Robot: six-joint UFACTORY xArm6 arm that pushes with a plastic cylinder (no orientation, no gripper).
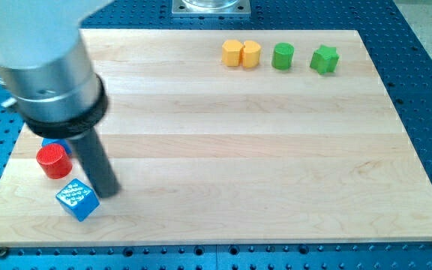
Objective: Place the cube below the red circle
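Note:
A blue cube [76, 199] sits near the board's bottom left corner. A red round block [53, 161] stands just above and left of it. Another blue block [53, 142] peeks out behind the red one, mostly hidden by my arm. My dark rod comes down from the upper left, and my tip [108, 193] rests on the board just right of the blue cube, close to its upper right edge. I cannot tell whether they touch.
Two yellow blocks [233, 52] [251, 54] sit side by side at the view's top, with a green round block [283, 56] and a green star-like block [324, 59] to their right. The wooden board [261, 157] lies on a blue perforated table.

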